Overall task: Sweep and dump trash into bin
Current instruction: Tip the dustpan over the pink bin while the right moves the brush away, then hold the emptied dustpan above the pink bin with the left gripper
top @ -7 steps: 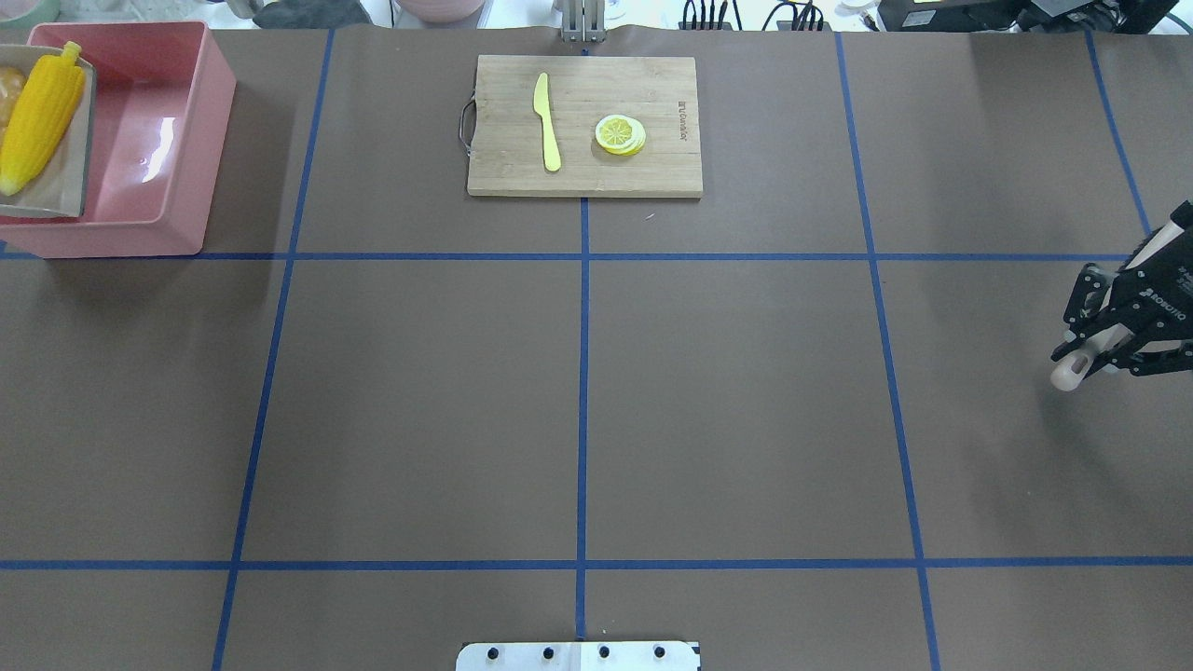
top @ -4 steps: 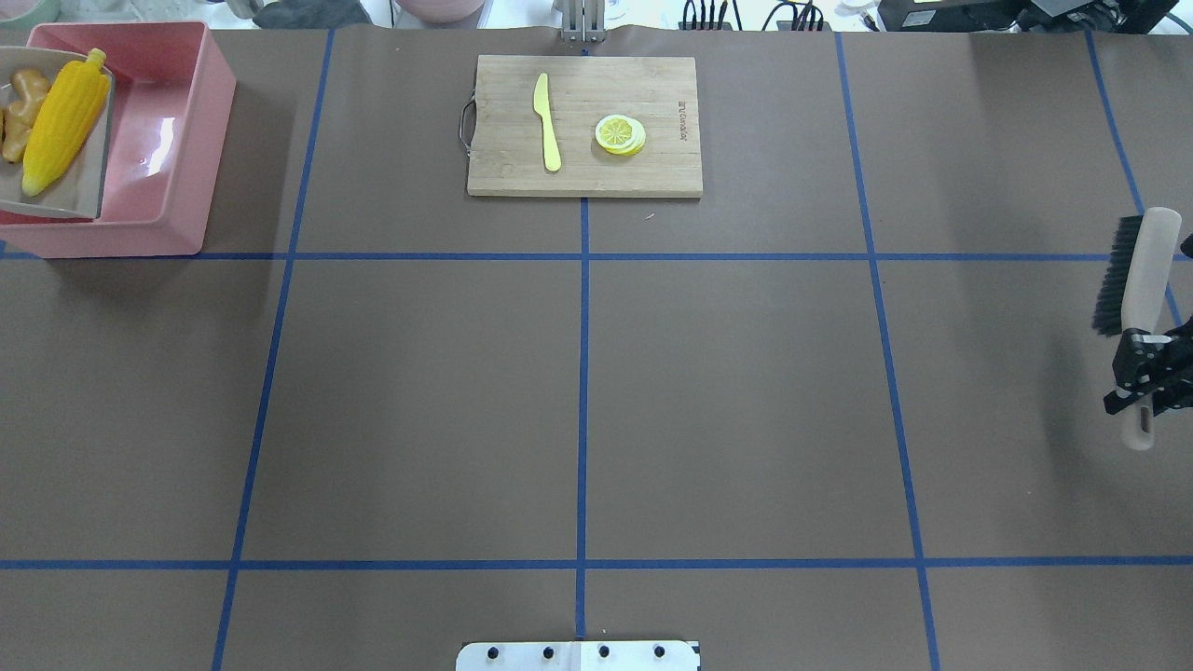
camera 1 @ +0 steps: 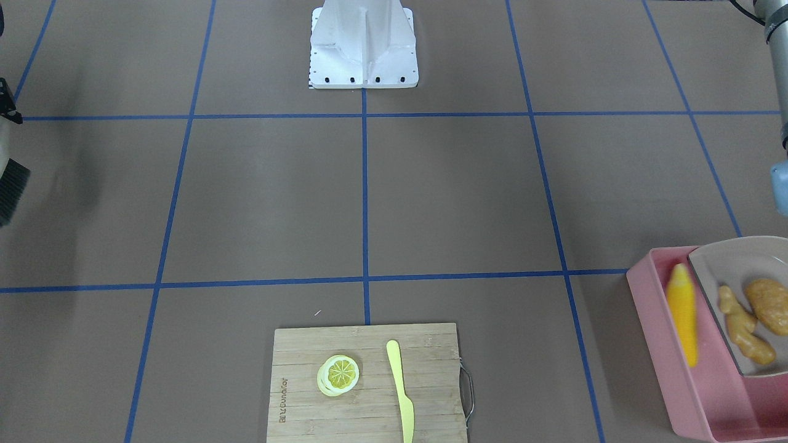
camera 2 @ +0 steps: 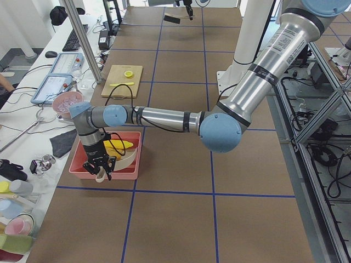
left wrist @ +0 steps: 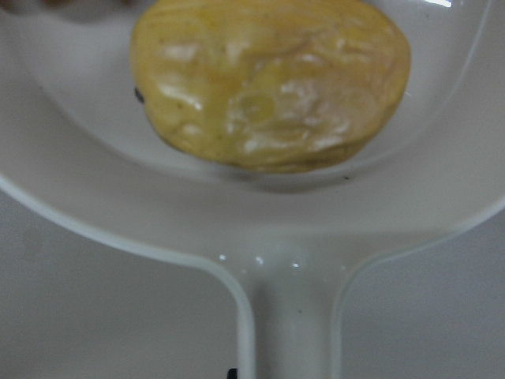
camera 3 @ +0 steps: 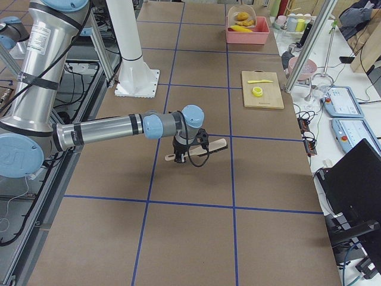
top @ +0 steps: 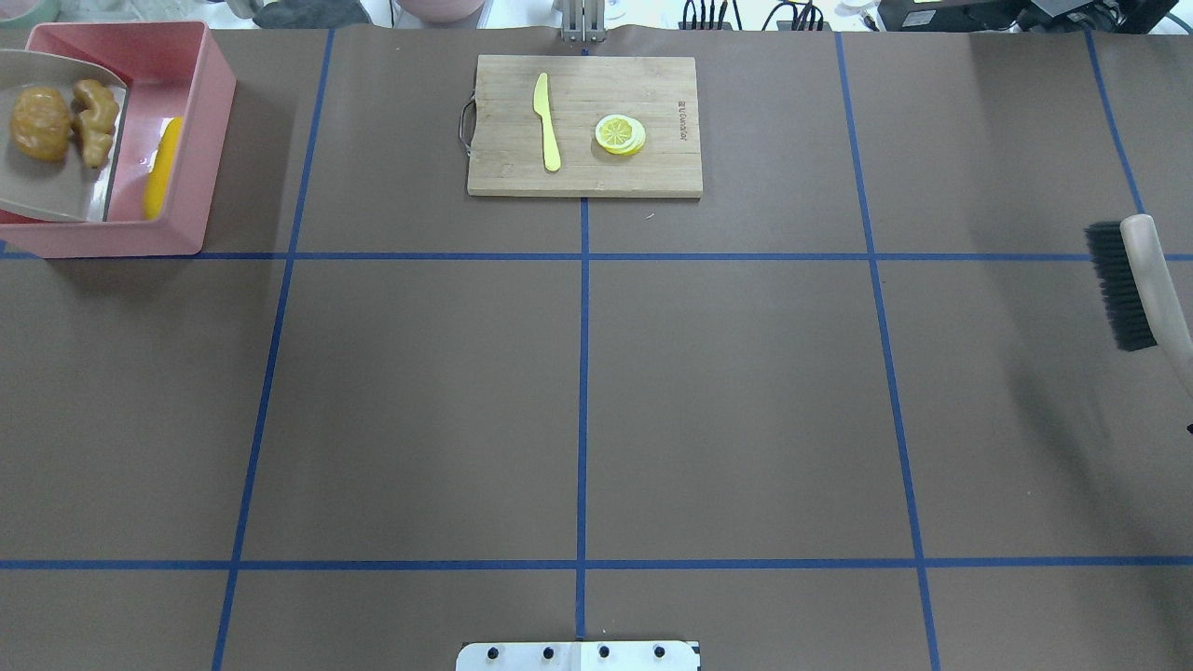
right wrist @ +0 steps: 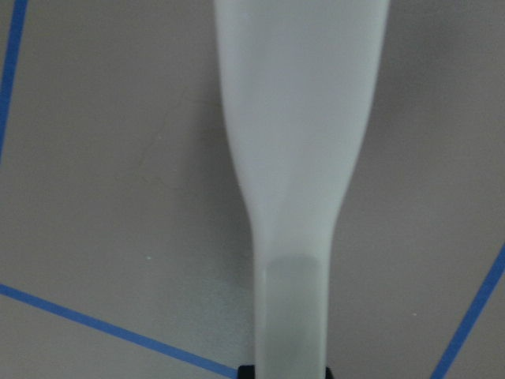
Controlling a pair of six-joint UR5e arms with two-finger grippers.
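**Checker:** Where is the trash?

**Operator:** I log the corn point(top: 162, 170) lying in the bin point(top: 191, 140), on its floor along the dustpan's point(top: 56, 182) open edge and off the dustpan. The ginger point(top: 96, 121) and potato point(top: 40, 123) sit side by side on the dustpan, which hangs over the bin at the desk's point(top: 578, 391) far left corner.

**Checker:** And relative to the left fingers?

**Operator:** I see the left fingers point(camera 2: 108, 167) only from the side camera, at the dustpan's handle on the bin's near side. My left wrist view shows the potato in the bowl just past where the handle joins. Those fingers are pinched on the handle.

**Checker:** Right side?

**Operator:** The right fingers point(right wrist: 243, 372) are pinching the brush point(top: 1132, 280) by its handle; I see dark tips on both sides of it. The brush is off the desk at the right edge, bristles pointing toward the middle, well apart from the bin and all three pieces.

**Checker:** Anything else on the desk?

**Operator:** A board point(top: 652, 172) at the far middle, carrying a knife point(top: 546, 121) and a lemon slice point(top: 620, 133), apart from each other.
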